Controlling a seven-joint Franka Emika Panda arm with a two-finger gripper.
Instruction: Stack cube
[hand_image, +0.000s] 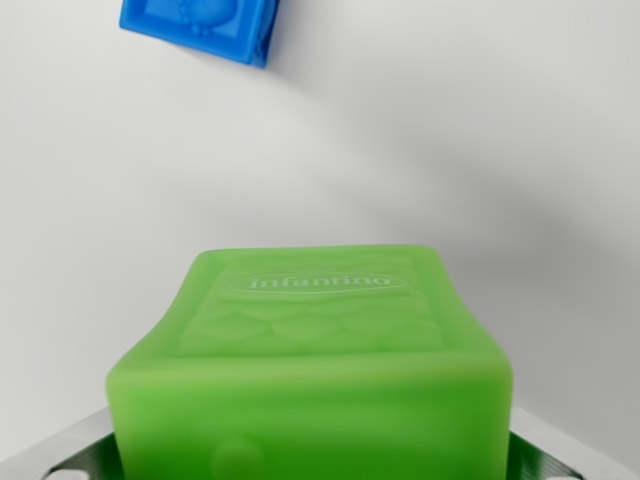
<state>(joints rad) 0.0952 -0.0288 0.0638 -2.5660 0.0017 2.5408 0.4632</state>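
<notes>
Green block fills lower centre of wrist view, "infantino" embossed on its top face. Gripper clenched on it; grey fingers show at both lower corners. Blue block at top left edge, well apart, on white table.

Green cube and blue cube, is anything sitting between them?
No. In the wrist view, only bare white table lies between the green cube and the blue cube.

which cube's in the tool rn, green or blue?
The green cube: it fills the wrist view's bottom between the tool's fingers. The blue cube lies apart at the top edge.
</notes>
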